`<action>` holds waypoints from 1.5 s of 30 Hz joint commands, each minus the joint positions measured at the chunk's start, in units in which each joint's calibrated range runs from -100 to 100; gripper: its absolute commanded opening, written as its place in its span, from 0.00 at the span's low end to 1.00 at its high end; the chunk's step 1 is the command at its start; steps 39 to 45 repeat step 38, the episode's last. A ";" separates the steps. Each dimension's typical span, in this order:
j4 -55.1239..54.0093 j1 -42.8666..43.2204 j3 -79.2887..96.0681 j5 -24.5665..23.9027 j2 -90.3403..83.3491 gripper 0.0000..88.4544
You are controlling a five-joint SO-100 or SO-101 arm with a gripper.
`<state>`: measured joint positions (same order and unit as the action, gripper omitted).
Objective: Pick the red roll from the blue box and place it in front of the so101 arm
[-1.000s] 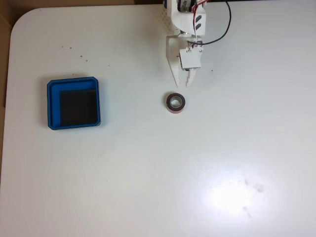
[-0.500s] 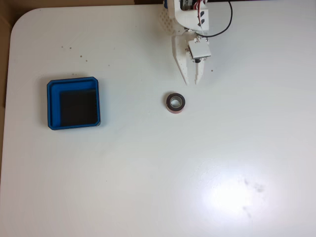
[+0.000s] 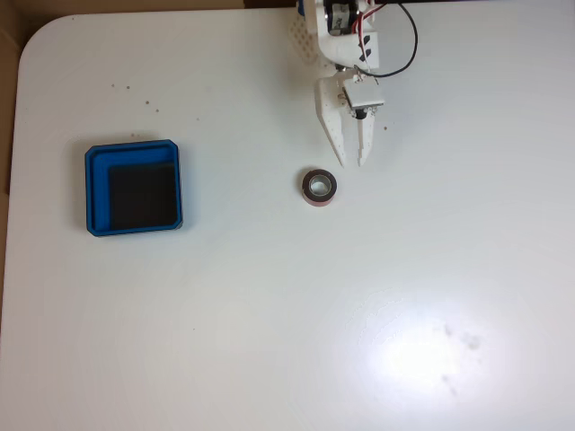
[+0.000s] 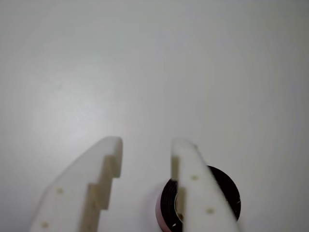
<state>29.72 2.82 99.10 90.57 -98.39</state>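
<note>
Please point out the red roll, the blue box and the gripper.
red roll (image 3: 319, 187), fixed view, on its top ring.
blue box (image 3: 98, 158), fixed view, on its upper-left rim.
gripper (image 3: 351, 163), fixed view, midway between the tips of the open jaws.

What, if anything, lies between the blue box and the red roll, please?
Nothing: in the fixed view, bare white table separates the blue box from the red roll.
</note>
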 commanded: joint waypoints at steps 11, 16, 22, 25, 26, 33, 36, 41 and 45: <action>-1.09 -0.33 0.81 -0.12 -0.35 0.07; -1.09 -0.23 0.81 -0.12 -0.35 0.01; -1.09 -0.23 0.81 0.06 -0.27 0.01; -1.09 -0.23 0.81 0.06 -0.27 0.01; -1.09 -0.23 0.81 0.06 -0.27 0.01; -1.09 -0.23 0.81 0.06 -0.27 0.01; -1.09 -0.23 0.81 0.06 -0.27 0.01; -1.09 -0.23 0.81 0.06 -0.27 0.01; -1.09 -0.23 0.81 0.06 -0.27 0.01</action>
